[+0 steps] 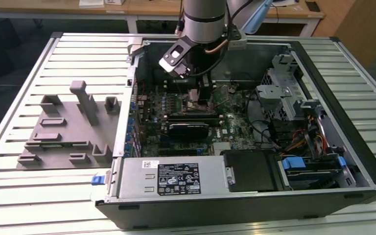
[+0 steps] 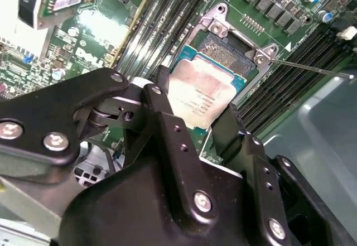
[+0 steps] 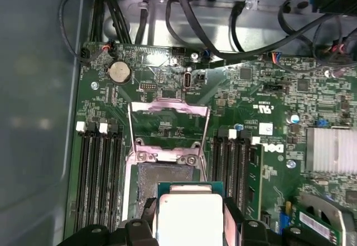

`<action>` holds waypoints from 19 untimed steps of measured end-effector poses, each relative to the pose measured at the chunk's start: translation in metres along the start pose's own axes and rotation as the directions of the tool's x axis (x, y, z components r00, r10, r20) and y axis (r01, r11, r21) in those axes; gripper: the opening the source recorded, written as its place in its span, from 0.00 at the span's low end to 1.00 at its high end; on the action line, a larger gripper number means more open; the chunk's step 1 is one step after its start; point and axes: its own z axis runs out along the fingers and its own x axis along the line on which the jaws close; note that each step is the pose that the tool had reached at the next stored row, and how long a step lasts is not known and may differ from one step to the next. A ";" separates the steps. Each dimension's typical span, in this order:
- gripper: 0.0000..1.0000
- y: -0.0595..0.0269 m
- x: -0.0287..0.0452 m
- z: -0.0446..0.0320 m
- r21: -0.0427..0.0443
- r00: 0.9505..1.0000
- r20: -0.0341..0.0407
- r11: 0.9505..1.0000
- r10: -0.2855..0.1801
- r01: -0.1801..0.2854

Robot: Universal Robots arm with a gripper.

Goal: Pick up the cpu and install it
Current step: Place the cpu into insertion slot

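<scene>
— How do things stand?

— The open computer case [image 1: 260, 54] lies on the slatted table [image 1: 18, 196], with the grey tray [image 1: 64, 127] beside it on the exterior view's left. My arm [image 1: 204, 14] reaches down into the case, over the green board [image 3: 268, 90].

— And the claw?

— My claw [image 2: 192, 112] is drawn narrow on the cpu [image 2: 206, 90], one finger [image 2: 167, 109] on each opposite edge. In both wrist views the cpu hangs just above the black socket [image 3: 156, 173], covering part of it and seemingly a little tilted.

— So how far along?

— Picking up looks done. Installing isn't. I judge the cpu not yet seated, and the socket's metal frame [image 3: 167, 106] stands flipped open.
</scene>
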 end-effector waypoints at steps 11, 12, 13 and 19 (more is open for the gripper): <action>0.55 0.0010 0.0104 0.0152 0.004 1.000 0.000 1.000 0.009 -0.009; 0.55 0.0009 0.0108 0.0165 0.005 1.000 0.000 1.000 0.011 -0.011; 0.55 0.0009 0.0109 0.0179 0.005 1.000 0.001 1.000 0.012 -0.012; 0.55 0.0005 0.0111 0.0223 0.007 1.000 0.002 1.000 0.026 -0.026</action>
